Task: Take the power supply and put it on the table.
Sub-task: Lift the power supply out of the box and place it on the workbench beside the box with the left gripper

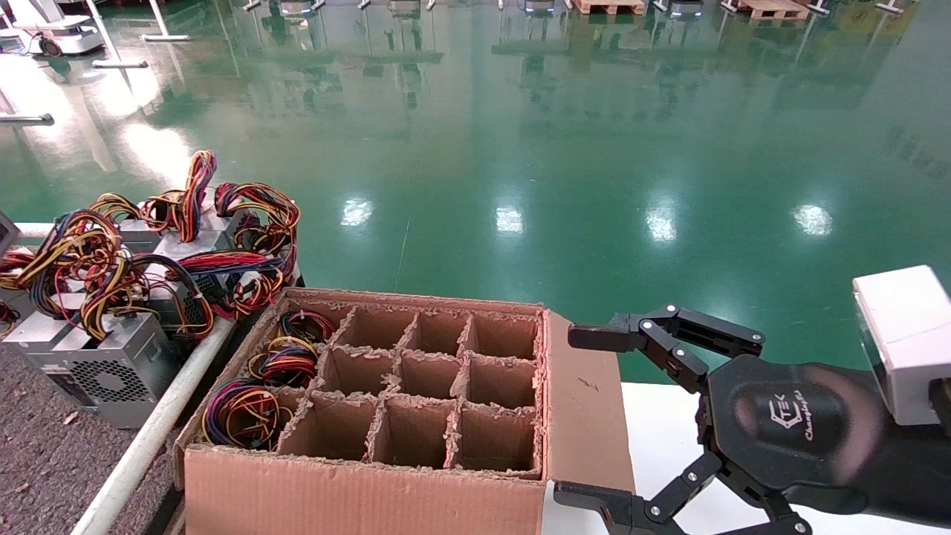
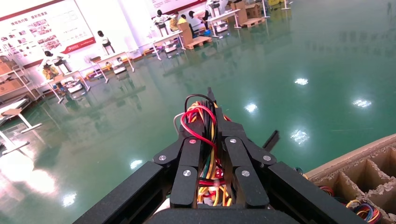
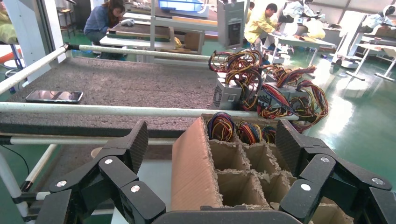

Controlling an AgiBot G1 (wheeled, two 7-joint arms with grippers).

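In the left wrist view my left gripper (image 2: 208, 122) is shut on a power supply's bundle of red, yellow and black wires (image 2: 203, 140), held over the green floor. The metal box under the wires is hidden by the gripper, and this gripper is outside the head view. Several silver-grey power supplies (image 1: 111, 364) with tangled wires lie on the dark speckled table (image 1: 44, 461), also seen from the right wrist as power supplies (image 3: 229, 93) on the table (image 3: 121, 84). My right gripper (image 1: 576, 414) stands open beside the cardboard box's right wall, with nothing between its fingers (image 3: 137, 140).
A cardboard box (image 1: 371, 490) with divider cells sits on a white tabletop (image 1: 661, 446); wire bundles (image 1: 286, 364) fill its left column of cells. A white round rail (image 1: 148, 438) edges the table. A dark phone (image 3: 54, 96) lies on the table.
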